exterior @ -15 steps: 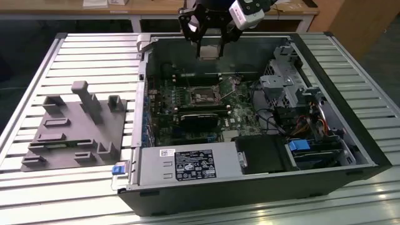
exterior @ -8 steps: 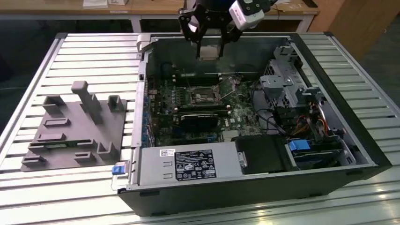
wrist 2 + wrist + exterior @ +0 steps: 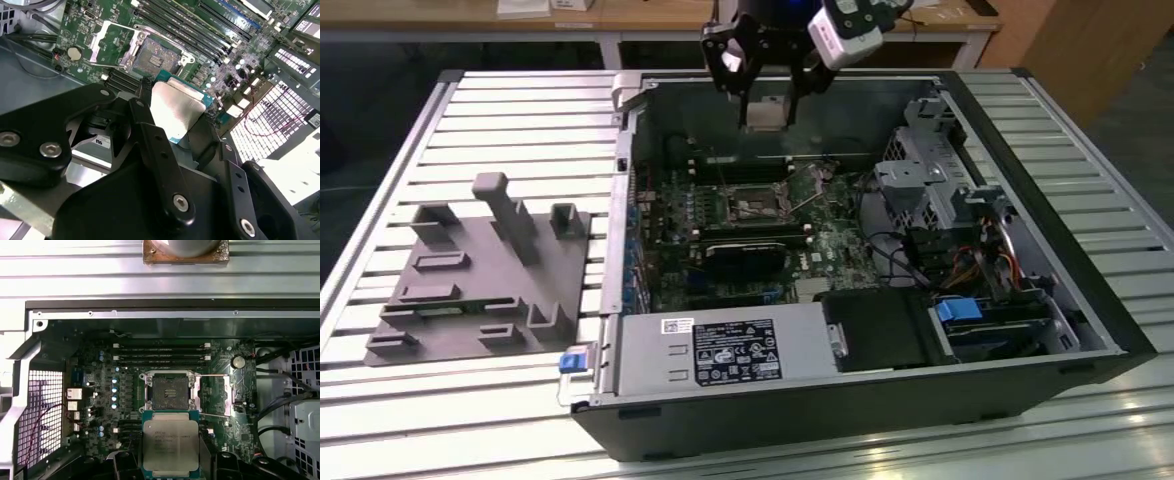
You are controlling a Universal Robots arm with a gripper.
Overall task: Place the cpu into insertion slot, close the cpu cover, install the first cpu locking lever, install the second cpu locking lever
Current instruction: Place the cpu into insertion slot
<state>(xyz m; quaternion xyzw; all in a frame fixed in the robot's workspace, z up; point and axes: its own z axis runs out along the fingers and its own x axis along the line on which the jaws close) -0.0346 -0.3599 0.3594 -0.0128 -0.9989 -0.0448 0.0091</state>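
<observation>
Gripper (image 3: 766, 100) closed on cpu (image 3: 170, 440) by its edges, held flat (silvery top up) for a square drop | high over the board inside the case | insertion slot (image 3: 167, 391) bare below, cpu cover (image 3: 228, 396) swung open

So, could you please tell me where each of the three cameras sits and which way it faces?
Exterior view: off the arm, raised, looking down into the open computer case; the claw hangs above it.
First wrist view: near the wrist, facing squarely down onto the insertion slot; claw parts flank the cpu.
Second wrist view: near the wrist, slanting along the fingers toward the board.
Both wrist views share the gripped cpu and the uncovered slot.
</observation>
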